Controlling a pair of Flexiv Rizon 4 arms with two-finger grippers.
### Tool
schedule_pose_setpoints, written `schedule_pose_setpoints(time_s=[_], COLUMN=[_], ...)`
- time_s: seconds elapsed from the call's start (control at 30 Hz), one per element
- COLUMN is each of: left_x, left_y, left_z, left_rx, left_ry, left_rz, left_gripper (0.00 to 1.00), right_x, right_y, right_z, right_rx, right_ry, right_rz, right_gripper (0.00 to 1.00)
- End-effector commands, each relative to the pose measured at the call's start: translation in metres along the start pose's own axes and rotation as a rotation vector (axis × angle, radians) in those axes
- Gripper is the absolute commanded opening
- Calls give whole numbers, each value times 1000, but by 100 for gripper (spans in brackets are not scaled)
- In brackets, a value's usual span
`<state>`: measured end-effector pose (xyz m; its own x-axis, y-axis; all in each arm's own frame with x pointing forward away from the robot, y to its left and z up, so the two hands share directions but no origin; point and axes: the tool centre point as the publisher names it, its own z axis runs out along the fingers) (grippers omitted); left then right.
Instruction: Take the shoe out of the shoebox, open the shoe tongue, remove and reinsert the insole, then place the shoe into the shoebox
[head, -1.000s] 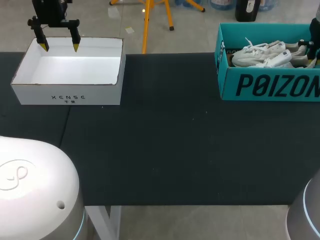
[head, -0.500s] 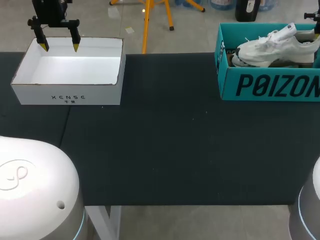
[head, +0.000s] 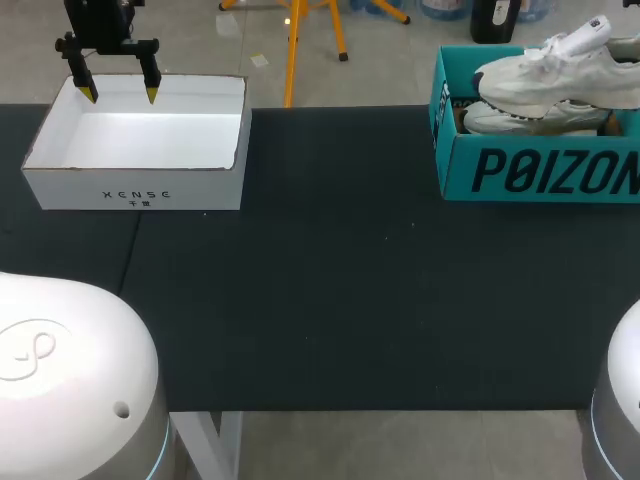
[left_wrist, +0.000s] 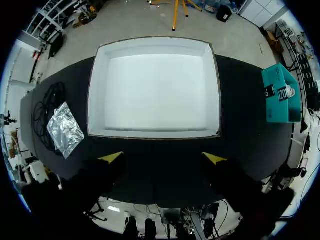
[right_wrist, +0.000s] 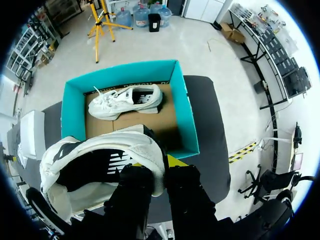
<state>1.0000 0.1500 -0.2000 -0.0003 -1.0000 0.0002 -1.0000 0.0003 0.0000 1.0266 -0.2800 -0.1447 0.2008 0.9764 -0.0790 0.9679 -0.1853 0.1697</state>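
Pinching shoe (right_wrist: 100, 150) — right gripper (right_wrist: 159, 167), above shoebox (right_wrist: 184, 115) | left gripper (left_wrist: 162, 158) spread — by white box (left_wrist: 155, 85)

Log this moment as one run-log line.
step: take shoe out | right gripper: shut on shoe, above teal shoebox | second shoe: in teal shoebox | left gripper: open, above white box far edge

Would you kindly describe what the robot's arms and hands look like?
The left arm and right arm have rounded white housings with pale blue rings. The left hand and right hand are black, each with two fingers tipped bright yellow.
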Motion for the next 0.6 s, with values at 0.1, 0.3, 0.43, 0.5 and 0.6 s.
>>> schedule_pose_setpoints(time_s=[0.1, 0.3, 0.43, 0.5, 0.6], left_x=[0, 0, 0, 0, 0], left_y=[0, 0, 0, 0, 0], left_z=[0, 0, 0, 0, 0], left_rx=[0, 0, 0, 0, 0], left_ry=[0, 0, 0, 0, 0], left_rz=[0, 0, 0, 0, 0], left_gripper=[100, 100, 100, 100, 100], right_x=[41, 88, 118, 133, 156], right_y=[-100, -165, -198, -211, -231], right_z=[-19, -12, -3, 3, 9], right_rx=[-109, -90, -97, -101, -121], right_ry=[-16, -12, -16, -6, -7], right_rz=[34, 100, 105, 108, 96], right_gripper=[0, 0, 0, 0, 0])
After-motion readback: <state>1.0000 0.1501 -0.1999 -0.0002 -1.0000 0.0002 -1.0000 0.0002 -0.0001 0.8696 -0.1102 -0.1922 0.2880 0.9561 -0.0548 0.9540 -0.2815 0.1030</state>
